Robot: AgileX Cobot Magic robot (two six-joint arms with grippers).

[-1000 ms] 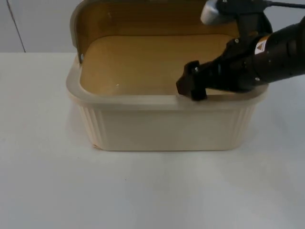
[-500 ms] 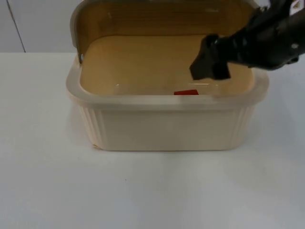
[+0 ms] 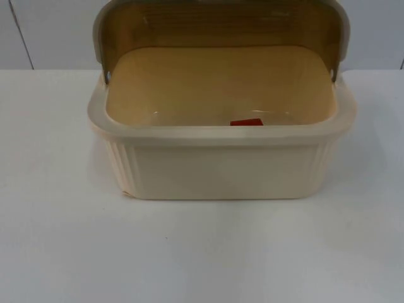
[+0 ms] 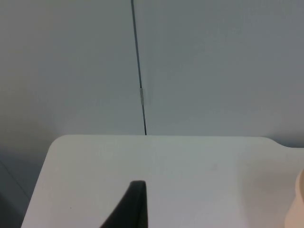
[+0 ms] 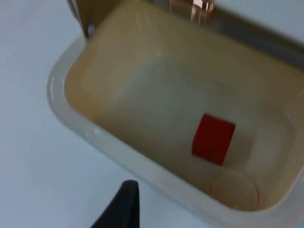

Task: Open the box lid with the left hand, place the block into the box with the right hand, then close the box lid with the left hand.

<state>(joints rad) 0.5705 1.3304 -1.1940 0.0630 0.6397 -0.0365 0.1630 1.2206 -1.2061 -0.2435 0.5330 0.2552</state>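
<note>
The cream box (image 3: 221,170) stands in the middle of the table with its lid (image 3: 221,22) swung up at the back. A red block (image 3: 246,122) lies on the box floor near the front wall, right of centre. From the right wrist view the red block (image 5: 213,139) lies loose inside the box (image 5: 71,114), and my right gripper (image 5: 121,209) hovers above and outside the box's rim, apart from the block. My left gripper (image 4: 133,209) waits over bare table, off to the side of the box wall (image 4: 297,204), facing the partition wall.
White table top (image 3: 202,252) spreads in front of the box and on both sides of it. The grey partition wall (image 4: 190,61) closes the table's far edge.
My right arm has drawn back up and to the right, out of the top view. The red block it left behind lies in the box.
</note>
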